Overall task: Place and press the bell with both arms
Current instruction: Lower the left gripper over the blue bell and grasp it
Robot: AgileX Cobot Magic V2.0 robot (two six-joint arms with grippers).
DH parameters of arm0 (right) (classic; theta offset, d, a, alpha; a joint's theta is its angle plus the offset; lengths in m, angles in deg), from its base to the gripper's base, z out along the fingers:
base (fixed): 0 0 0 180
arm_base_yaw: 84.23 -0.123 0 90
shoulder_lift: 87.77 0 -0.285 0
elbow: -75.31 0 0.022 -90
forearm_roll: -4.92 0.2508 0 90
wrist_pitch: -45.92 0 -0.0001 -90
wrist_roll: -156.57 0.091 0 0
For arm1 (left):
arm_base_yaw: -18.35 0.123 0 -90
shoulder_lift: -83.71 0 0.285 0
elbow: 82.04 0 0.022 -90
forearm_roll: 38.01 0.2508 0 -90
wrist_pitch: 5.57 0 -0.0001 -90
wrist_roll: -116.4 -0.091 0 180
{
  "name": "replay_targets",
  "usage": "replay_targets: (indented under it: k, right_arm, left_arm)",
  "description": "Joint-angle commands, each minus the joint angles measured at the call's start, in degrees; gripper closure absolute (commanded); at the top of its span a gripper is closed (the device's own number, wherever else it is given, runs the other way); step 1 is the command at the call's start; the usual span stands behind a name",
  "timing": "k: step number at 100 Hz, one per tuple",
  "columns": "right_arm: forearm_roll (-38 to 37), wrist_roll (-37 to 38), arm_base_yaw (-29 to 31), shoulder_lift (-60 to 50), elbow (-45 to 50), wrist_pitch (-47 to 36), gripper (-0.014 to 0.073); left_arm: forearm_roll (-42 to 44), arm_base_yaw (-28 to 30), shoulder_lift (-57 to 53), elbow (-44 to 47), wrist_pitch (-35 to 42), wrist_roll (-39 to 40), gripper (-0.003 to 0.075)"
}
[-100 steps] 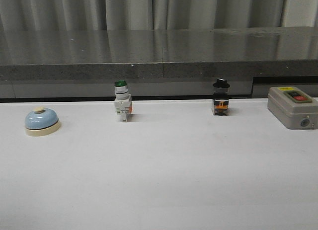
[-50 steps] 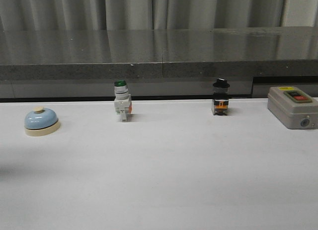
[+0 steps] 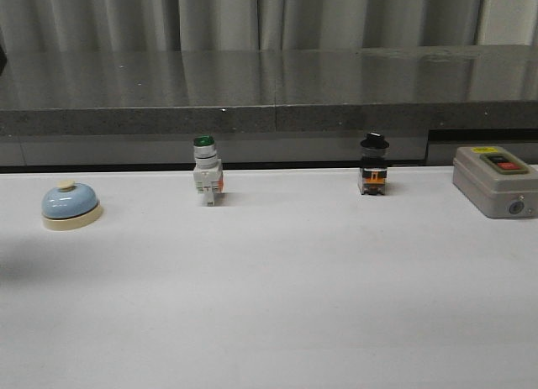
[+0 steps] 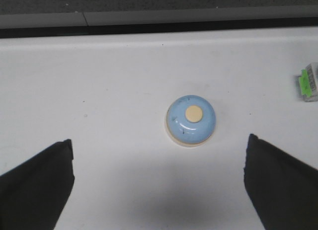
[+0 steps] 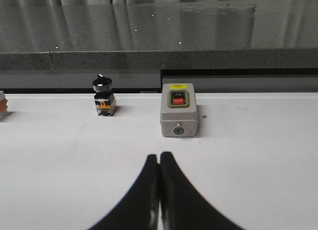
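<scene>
I'm hovering the left gripper (image 4: 158, 190) wide apart above the bell (image 4: 191, 120) (far left of table (image 3: 277, 305)), right gripper (image 5: 159, 190) pressed together.

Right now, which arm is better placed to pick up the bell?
Left. Its open claw hovers above the bell, fingers spread either side. The right claw is shut, facing the grey switch box across the table.

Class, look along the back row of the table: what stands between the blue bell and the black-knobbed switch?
In the front view, one thing: the green-capped push-button switch stands between the bell and the black-knobbed switch, apart from both. The table around it is bare white surface.
</scene>
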Motion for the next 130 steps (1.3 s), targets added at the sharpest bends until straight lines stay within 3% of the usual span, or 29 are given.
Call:
replay_targets:
  k: [1, 49, 90, 130]
  right_arm:
    - [-0.04, -0.08, 0.4, -1.11, -0.82, -4.99, 0.0654]
    - [-0.04, -0.08, 0.4, -1.11, -0.82, -4.99, 0.0654]
    - [-0.04, -0.08, 0.4, -1.11, -0.82, -4.99, 0.0654]
    - [-0.04, -0.08, 0.4, -1.11, -0.82, -4.99, 0.0654]
  left_arm:
    - [-0.85, -2.06, 1.33, -4.32, 3.45, -0.09, 0.0062]
    - [0.04, -4.75, 22.42, -19.25, -0.01, -0.22, 0.0062]
    - [-0.18, -4.75, 31.02, -19.81, -1.11, -0.22, 0.0062]
    - [-0.47, -4.75, 32.12, -19.7, -2.78, -0.22, 0.0062]
